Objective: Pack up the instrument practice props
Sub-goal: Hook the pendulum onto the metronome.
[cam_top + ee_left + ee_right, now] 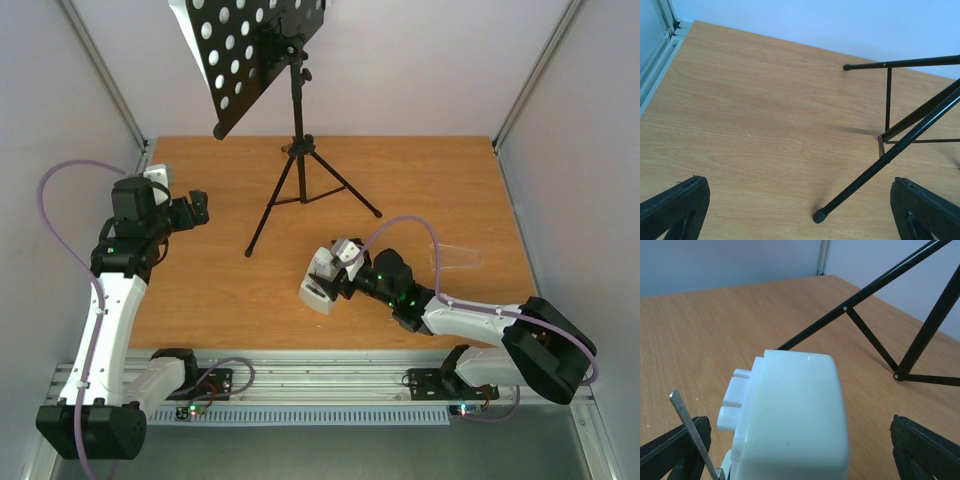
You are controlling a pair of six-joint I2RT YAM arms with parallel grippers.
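The black tripod music stand (296, 110) stands at the back centre, its round-holed desk (245, 45) tilted at the top. The small white metronome (318, 288) sits on the table in front of it. My right gripper (332, 272) is low at the metronome and open. In the right wrist view the metronome (795, 415) fills the gap between the wide-apart fingers (927, 450), with room on both sides. My left gripper (197, 208) hangs open at the left, empty. In its wrist view a stand leg (875, 167) ends just ahead of the gripper (799, 210).
A clear plastic piece (455, 256) lies on the wooden table (440, 180) behind the right arm. Grey walls with metal corner posts (115, 90) close in the sides and back. The other tripod legs (840, 312) spread over the table's middle.
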